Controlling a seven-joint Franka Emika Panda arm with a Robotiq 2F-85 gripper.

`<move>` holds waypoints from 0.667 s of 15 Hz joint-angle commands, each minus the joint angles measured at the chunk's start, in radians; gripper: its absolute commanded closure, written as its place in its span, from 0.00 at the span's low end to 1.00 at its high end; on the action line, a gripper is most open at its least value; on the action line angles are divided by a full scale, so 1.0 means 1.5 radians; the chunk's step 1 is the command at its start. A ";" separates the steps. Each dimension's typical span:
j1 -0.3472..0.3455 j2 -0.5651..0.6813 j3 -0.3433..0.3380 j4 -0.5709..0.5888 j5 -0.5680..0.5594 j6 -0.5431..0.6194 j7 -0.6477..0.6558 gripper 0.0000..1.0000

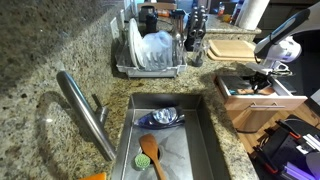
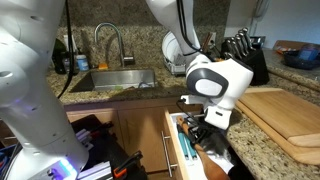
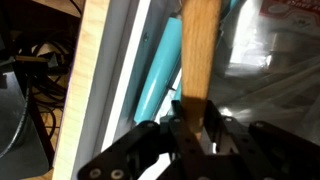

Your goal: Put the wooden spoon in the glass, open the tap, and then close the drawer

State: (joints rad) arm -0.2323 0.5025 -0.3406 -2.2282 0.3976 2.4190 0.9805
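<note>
**Pincer clamped on a wooden handle in the open drawer; spoon in the sink**

In an exterior view, one wooden spoon (image 1: 149,148) lies in the sink (image 1: 206,140), bowl away from the camera, just beside one green utensil (image 1: 143,160). One tap (image 1: 85,110) slants over the granite surface (image 1: 40,50) by the sink's edge. Behind the sink stand one dish rack (image 1: 150,55) and two cutting boards (image 1: 232,46). One drawer (image 1: 238,100) stands pulled out, and the pincer (image 1: 262,82) reaches down into it.

In an exterior view from the cabinet side, the same single drawer (image 2: 178,140) is open below the counter edge, with the pincer (image 2: 203,135) lowered inside it. The tap (image 2: 110,38) arches over the sink (image 2: 100,80) well apart from the arm. One knife block (image 2: 245,55) and two cutting boards (image 2: 285,115) sit on the surface. The spoon cannot be made out here.

In the wrist view, the pincer (image 3: 197,112) is clenched: its two fingers press either side of one wooden handle (image 3: 200,50). What utensil the handle belongs to cannot be told. One teal item (image 3: 160,70) lies alongside it, next to the drawer's pale wooden rim (image 3: 88,70).
</note>
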 commanded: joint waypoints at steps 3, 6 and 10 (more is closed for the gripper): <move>0.071 -0.101 -0.050 -0.078 -0.135 0.067 0.057 0.94; 0.123 -0.205 -0.102 -0.138 -0.281 0.084 0.127 0.94; 0.163 -0.358 -0.145 -0.187 -0.438 0.033 0.170 0.94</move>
State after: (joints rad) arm -0.0244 0.1614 -0.5134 -2.4168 -0.1240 2.4922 1.1929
